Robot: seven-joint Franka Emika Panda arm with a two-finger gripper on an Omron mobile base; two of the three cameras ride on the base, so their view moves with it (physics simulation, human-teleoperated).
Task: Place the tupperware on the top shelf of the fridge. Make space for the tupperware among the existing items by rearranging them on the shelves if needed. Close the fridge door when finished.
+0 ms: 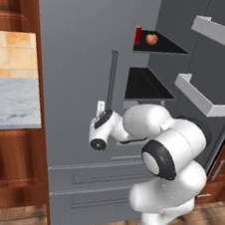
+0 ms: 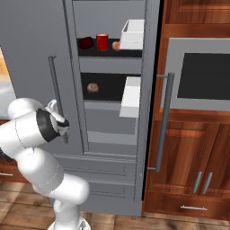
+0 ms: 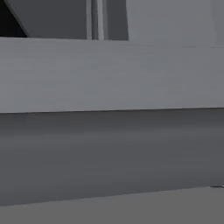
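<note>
The fridge (image 1: 82, 55) has its left door shut and its right door swung open. My gripper (image 1: 103, 113) is at the lower end of the left door's vertical bar handle (image 1: 111, 79), right against it. How its jaws stand is hidden. In the hand view the grey handle (image 3: 112, 74) lies very close across the picture. The top shelf (image 1: 165, 47) carries a red can (image 1: 138, 35) and an apple (image 1: 152, 39). A brown round lump (image 2: 92, 87) lies on the lower shelf (image 2: 108, 92). The tupperware is out of view.
White door bins (image 1: 220, 32) (image 1: 202, 96) jut from the open right door, whose long handle (image 2: 165, 121) stands before the wood cabinets. A wall oven (image 2: 202, 76) is to the right. A marble counter (image 1: 10, 101) lies left of the fridge. Two drawers (image 1: 96, 177) sit below.
</note>
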